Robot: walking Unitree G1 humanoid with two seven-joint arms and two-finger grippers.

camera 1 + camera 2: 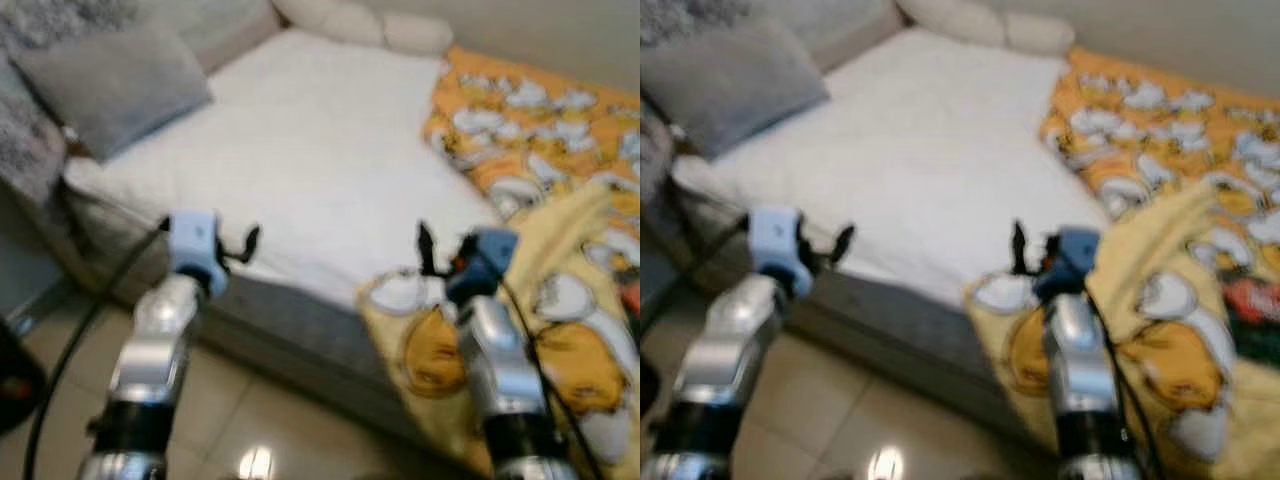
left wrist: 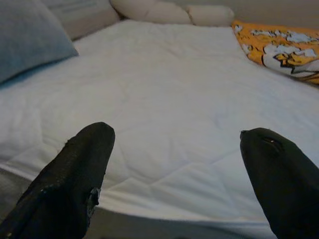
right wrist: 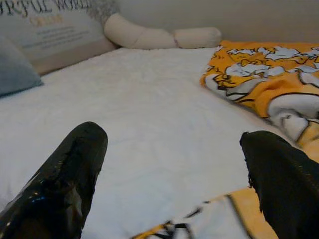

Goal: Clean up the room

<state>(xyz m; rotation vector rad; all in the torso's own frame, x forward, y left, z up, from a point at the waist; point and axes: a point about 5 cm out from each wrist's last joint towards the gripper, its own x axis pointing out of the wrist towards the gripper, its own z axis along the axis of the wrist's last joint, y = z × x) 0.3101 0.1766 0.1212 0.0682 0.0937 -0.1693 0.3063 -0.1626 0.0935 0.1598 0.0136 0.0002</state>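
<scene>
Orange cartoon-print blanket (image 1: 540,150), rumpled, w/ edge overhanging bed (image 1: 300,150).

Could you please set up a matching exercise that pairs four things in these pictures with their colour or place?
Things:
1. blanket
2. pillow
3. bolster
4. right gripper

Descriptions:
A. grey, at the bed's left side
B. open, above the blanket's near edge
C. orange and yellow with a cartoon print, on the bed's right side
D. cream, along the far end of the bed

Pairs: 1-C, 2-A, 3-D, 4-B
</scene>
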